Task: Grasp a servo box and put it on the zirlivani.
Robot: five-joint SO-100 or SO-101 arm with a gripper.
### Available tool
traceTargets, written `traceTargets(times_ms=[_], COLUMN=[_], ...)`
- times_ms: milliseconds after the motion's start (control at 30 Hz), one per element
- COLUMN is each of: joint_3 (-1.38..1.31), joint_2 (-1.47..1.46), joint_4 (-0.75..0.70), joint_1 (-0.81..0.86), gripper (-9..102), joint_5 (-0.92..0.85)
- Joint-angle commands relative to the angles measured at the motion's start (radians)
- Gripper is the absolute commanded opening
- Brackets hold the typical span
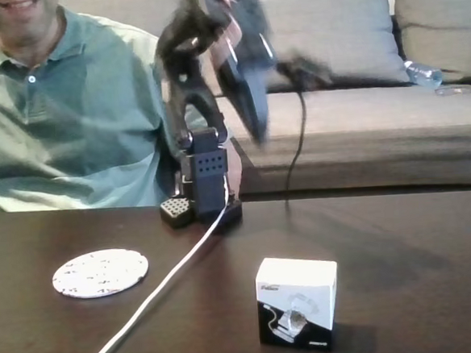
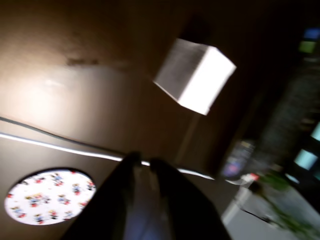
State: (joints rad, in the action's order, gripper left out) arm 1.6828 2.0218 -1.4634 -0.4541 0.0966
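Nearest on the dark table in the fixed view stands the servo box, right of centre. Farther left lies the zirlivani, well apart. Beyond, the blurred gripper hangs raised, fingers nearly together, holding nothing. A person sits behind.

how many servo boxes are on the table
1. The servo box stands on the dark table at front right in the fixed view, apart from the zirlivani at left.
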Motion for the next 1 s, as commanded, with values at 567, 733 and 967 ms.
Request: traceTargets(times_ms=[567, 733, 967], joint_3=[-0.647, -0.686, -0.782], joint_2=[-0.574, -0.657, -0.752], joint_4=[-0.137, -0.084, -0.040], joint_1=[0.127, 0.095, 0.075], gripper=[1, 1, 1], joint_5=[0.256, 0.319, 0.397])
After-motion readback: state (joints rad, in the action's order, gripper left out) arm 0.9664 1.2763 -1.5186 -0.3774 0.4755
